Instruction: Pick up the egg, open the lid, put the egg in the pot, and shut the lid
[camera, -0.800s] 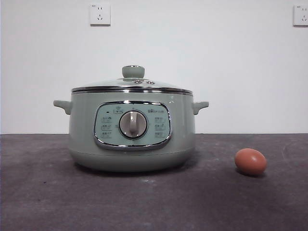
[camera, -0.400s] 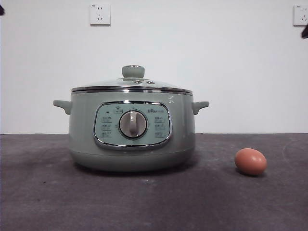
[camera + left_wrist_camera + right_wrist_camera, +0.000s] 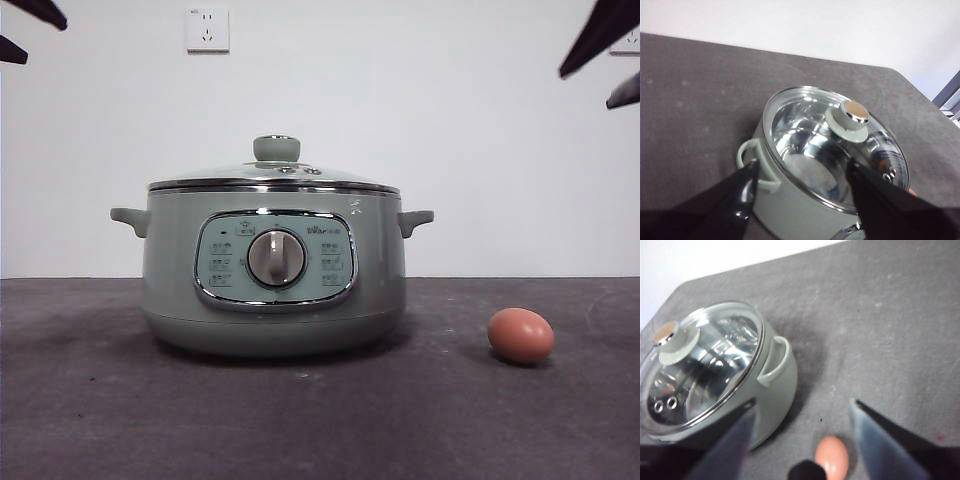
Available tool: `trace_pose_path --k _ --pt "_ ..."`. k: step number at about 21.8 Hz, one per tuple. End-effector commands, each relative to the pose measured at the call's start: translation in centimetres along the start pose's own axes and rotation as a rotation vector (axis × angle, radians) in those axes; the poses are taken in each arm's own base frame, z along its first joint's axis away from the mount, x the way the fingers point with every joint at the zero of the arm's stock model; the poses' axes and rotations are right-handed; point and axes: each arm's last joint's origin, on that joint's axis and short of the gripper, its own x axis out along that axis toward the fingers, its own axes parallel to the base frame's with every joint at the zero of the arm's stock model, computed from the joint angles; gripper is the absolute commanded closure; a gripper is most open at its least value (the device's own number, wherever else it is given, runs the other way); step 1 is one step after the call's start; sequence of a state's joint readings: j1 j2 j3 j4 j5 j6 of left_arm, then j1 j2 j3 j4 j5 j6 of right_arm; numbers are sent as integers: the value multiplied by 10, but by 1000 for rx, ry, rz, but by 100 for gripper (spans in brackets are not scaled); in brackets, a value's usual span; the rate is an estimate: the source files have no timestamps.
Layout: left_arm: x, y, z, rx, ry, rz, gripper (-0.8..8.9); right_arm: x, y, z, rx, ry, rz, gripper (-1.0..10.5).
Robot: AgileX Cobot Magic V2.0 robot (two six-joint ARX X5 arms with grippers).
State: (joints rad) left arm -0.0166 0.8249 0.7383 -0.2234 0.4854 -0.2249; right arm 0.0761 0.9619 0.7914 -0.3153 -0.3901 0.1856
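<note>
- Both sets of black jaws are spread wide with nothing between them: the left gripper point(image 3: 800, 172) hangs high, out to the left of the cooker, and the right gripper point(image 3: 802, 407) hangs high over the counter, out to the right of the egg.
- From the front view they only show as dark tips in the two top corners.
- Big round sage-green electric pot point(image 3: 274, 280) sits on the dark grey counter point(image 3: 100, 420), roughly mid-counter, chrome-framed panel and silver dial point(image 3: 276, 258) facing the front edge.
- Domed glass lid with chrome rim and sage-green knob point(image 3: 276, 172) is closed on the pot, sitting flat.
- Small reddish-brown oval egg point(image 3: 520, 335) lies on its side on the counter, well apart from the pot, out toward the counter's right edge.
- White wall behind has a socket point(image 3: 208, 29).
</note>
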Motion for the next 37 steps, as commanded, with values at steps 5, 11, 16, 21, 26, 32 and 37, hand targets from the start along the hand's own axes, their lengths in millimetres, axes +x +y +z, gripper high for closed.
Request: trace_pose_path --k 5,11,16,21,26,32,37 --pt "-1 -11 10 40 -26 -38 490 28 13 2 -45 86 11 474" --pt "-5 -26 23 72 -44 -91 490 94 34 -10 -152 301 -140 480" --pt "-4 -28 19 64 -6 -100 491 133 22 -40 -144 484 -193 545" --pt "-3 -29 17 60 12 -102 491 155 12 -62 -132 591 -213 542" --pt "-3 -29 15 53 28 -99 491 163 7 -71 -127 633 -223 580" --pt "-3 -28 15 49 37 -99 491 164 6 -73 -124 646 -229 675" --pt "-3 -28 13 40 56 -95 491 163 5 -75 -122 665 -235 891"
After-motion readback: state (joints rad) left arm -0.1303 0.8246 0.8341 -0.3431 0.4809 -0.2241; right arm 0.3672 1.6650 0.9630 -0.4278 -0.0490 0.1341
